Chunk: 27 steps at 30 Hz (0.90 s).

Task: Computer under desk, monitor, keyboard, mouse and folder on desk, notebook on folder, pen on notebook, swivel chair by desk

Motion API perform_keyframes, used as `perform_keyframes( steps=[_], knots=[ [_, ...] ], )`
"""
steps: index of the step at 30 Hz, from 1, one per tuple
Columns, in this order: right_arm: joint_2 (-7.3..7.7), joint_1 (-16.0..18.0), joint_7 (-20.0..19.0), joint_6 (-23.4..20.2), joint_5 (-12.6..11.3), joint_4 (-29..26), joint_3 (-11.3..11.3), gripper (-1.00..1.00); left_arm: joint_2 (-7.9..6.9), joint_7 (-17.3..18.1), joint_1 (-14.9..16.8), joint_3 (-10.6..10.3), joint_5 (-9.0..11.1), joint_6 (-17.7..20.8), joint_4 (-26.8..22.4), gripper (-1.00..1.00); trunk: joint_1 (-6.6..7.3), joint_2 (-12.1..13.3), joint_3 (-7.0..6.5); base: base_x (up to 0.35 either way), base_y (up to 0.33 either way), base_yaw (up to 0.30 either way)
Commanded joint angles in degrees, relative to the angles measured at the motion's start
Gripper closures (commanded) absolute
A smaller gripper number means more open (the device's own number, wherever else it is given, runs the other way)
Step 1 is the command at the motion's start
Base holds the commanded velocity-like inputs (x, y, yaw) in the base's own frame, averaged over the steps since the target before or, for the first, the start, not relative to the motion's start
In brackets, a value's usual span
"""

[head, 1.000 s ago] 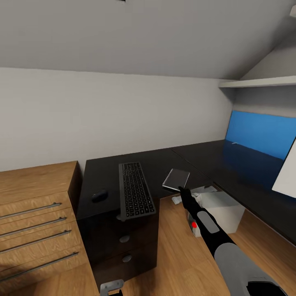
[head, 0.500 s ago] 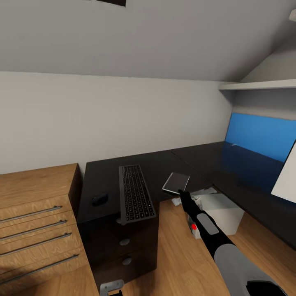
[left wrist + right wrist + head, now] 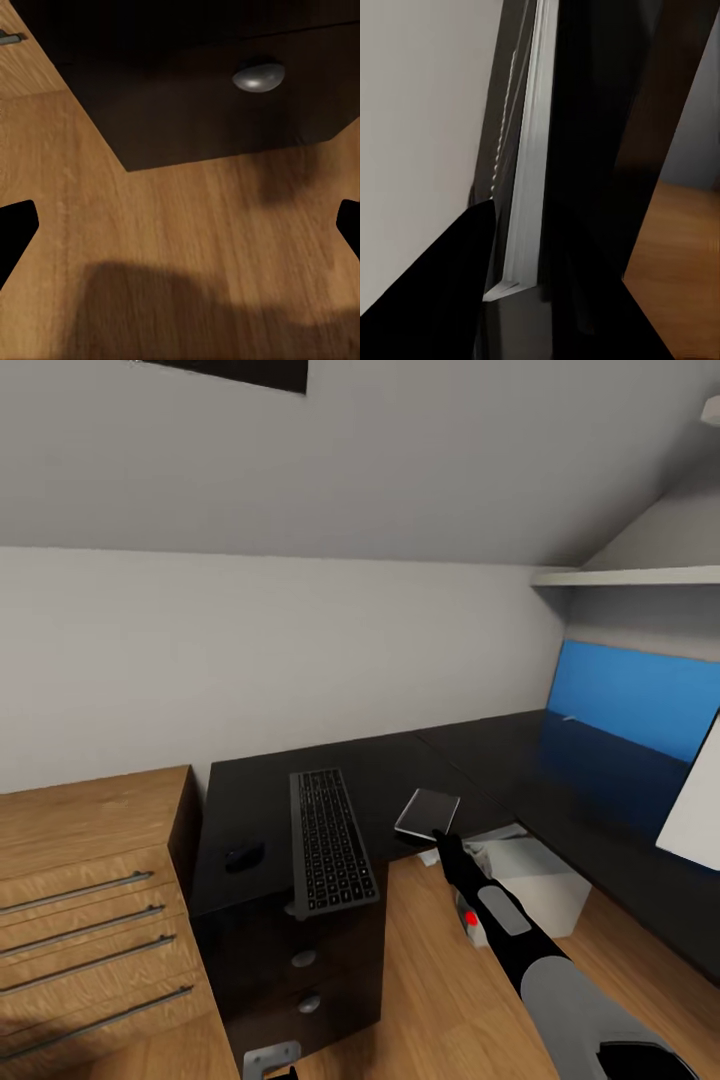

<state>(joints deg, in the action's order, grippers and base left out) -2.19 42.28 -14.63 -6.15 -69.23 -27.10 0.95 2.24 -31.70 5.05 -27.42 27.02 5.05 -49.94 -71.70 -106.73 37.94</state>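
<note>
The right end effector [image 3: 441,836] reaches out over the inner edge of the desk [image 3: 400,760], clenched on the near edge of a thin flat notebook [image 3: 428,812] with a dark cover and white page edges; the right wrist view shows the notebook [image 3: 531,150] edge-on between its dark fingers. The keyboard [image 3: 326,838] lies lengthwise on the desk's left section, its near end overhanging the front edge. A small dark mouse [image 3: 243,855] sits just left of it. The computer [image 3: 530,875] stands on the wooden floor under the desk's corner. A white panel, probably the monitor's [image 3: 692,800] back, shows at the right edge. The black drawers [image 3: 300,970] beneath the keyboard are closed, as is the wooden chest of drawers [image 3: 85,920] beside them. The left end effector [image 3: 180,217] hangs released over the floor near a drawer knob [image 3: 259,76].
</note>
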Motion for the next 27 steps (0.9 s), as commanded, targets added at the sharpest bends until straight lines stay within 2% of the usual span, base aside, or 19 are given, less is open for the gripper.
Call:
perform_keyframes(
  steps=[1,13,22,27],
  knots=[
    [-0.01,-0.01,-0.06,-0.27,-0.19,0.21,-0.13,1.00,-0.04,-0.43,0.05,-0.18,0.22,0.26,-0.07,-1.00,0.23,0.39,-0.11,0.000,0.000,0.000],
    [-0.26,-0.01,-0.26,-0.01,0.05,-0.22,-0.43,1.00,-0.04,-0.38,0.05,-0.15,0.31,0.31,1.48,-1.00,0.23,0.39,-0.11,0.002,0.000,0.000],
    [-0.26,-0.01,-0.14,-0.05,0.06,-0.23,-0.43,1.00,-0.04,-0.38,0.05,-0.18,0.23,0.30,1.70,-1.00,0.23,0.39,-0.11,0.099,0.000,0.000],
    [-0.27,-0.01,-0.12,-0.01,0.06,-0.23,-0.43,1.00,-0.04,-0.38,0.05,-0.18,0.23,0.31,1.76,-1.00,0.23,0.39,-0.11,-0.054,0.000,0.000]
  ],
)
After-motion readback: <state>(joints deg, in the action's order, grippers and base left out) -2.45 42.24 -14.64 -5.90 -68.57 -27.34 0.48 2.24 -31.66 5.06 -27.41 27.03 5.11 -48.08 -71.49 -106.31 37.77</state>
